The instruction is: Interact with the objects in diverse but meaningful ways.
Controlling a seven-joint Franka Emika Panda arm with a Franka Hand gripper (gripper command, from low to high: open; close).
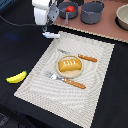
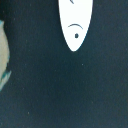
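The robot's fingers hover above a small white elongated piece on the dark worktop; whether they are open cannot be told. A bread loaf sits on the plate, a banana at its nine o'clock

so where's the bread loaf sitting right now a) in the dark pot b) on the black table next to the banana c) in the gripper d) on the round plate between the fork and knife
d, the bread loaf lies on the round plate in the middle of the placemat, with the fork and the knife on either side of it.

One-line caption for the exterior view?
Hand over white piece; loaf plated between cutlery, banana off the mat.
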